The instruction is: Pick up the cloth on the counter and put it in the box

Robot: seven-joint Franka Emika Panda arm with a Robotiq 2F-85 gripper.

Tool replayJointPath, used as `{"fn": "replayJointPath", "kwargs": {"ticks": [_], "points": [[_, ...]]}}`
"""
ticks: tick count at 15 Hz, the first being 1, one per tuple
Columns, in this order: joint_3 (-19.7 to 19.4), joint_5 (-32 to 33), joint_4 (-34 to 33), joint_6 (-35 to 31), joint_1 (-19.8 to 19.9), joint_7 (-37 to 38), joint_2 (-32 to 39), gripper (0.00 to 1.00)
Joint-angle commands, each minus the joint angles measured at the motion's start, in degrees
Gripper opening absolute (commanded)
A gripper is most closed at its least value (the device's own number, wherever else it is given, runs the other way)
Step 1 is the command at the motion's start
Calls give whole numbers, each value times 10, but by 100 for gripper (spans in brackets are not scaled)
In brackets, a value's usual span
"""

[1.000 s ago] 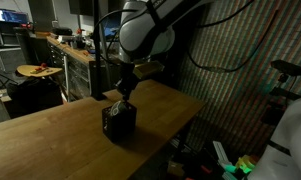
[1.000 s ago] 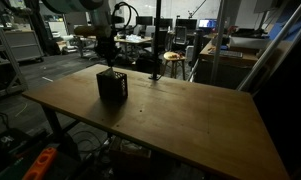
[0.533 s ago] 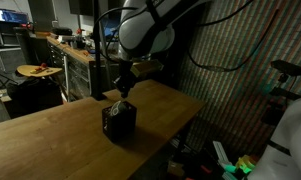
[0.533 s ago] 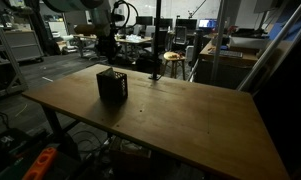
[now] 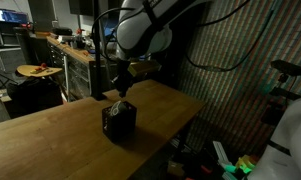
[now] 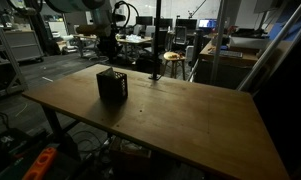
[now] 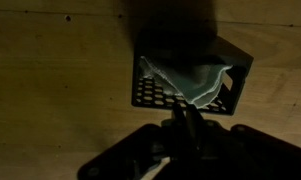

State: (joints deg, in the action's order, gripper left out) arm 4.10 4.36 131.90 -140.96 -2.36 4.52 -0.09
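The pale crumpled cloth (image 7: 190, 80) is lying inside the black perforated box (image 7: 150, 93), which is standing alone on the wooden desk (image 6: 190, 120). The pincer (image 5: 120, 89) is hovering just above the box; it is all but shut.

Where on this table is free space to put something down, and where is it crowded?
The whole wooden table from the box toward the opposite end is bare. It is crowded only around the box, where the gripper hangs above it and the cloth lies inside.
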Motion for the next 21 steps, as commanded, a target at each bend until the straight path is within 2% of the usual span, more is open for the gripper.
{"fn": "replayJointPath", "kwargs": {"ticks": [1, 9, 21], "points": [[-1, 7, -26, -1, -5, 20, 25, 3], [0, 9, -60, 5, -20, 47, 77, 4], [-16, -8, -57, -3, -14, 37, 119, 4]]}}
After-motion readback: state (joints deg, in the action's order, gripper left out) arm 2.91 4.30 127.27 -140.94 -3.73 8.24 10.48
